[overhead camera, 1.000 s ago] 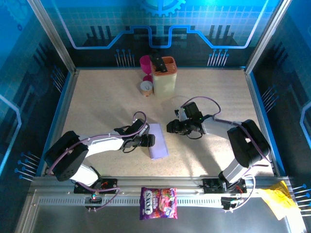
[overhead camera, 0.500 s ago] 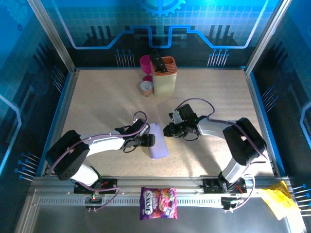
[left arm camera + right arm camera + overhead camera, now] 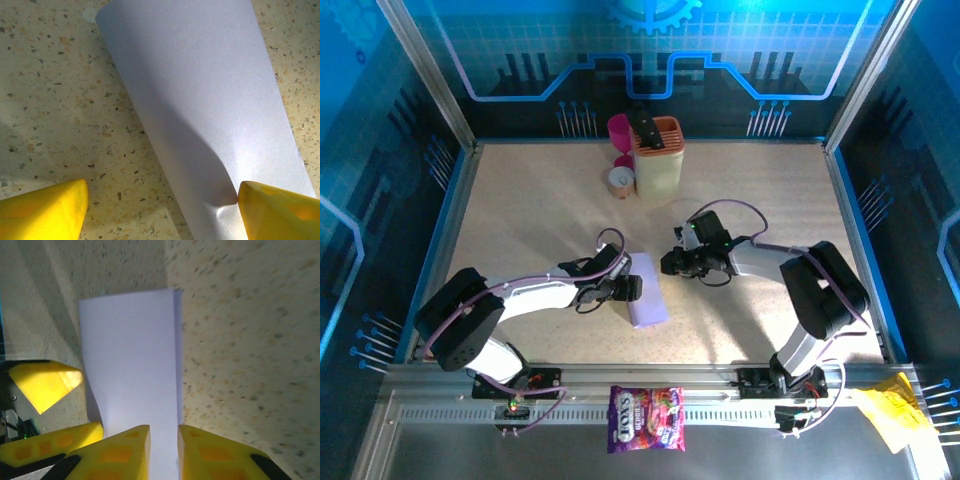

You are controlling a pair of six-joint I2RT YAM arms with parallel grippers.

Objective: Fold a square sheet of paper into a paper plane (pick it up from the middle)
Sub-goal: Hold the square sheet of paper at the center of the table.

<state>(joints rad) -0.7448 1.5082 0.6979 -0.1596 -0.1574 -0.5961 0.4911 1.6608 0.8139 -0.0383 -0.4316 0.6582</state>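
The square sheet of paper (image 3: 647, 291), pale lilac, lies folded into a narrow strip on the speckled table, also seen as the paper (image 3: 210, 100) and the paper (image 3: 132, 365). My left gripper (image 3: 626, 290) stands open at its left long edge. One yellow fingertip (image 3: 272, 210) touches the paper, which dimples there, while the other fingertip (image 3: 45, 210) is over bare table. My right gripper (image 3: 667, 265) is at the strip's far end, its jaws nearly together with a narrow gap. In the right wrist view the paper's right edge runs through the right gripper (image 3: 164, 435).
A cream holder with an orange top (image 3: 658, 157), a magenta cup (image 3: 619, 130) and a small copper-coloured tin (image 3: 620, 181) stand at the back. A sweets bag (image 3: 646, 418) lies on the front rail, crumpled yellow paper (image 3: 895, 410) at the right.
My right gripper has stayed by the paper's far end and its jaws have narrowed. The left gripper and the paper have stayed put.
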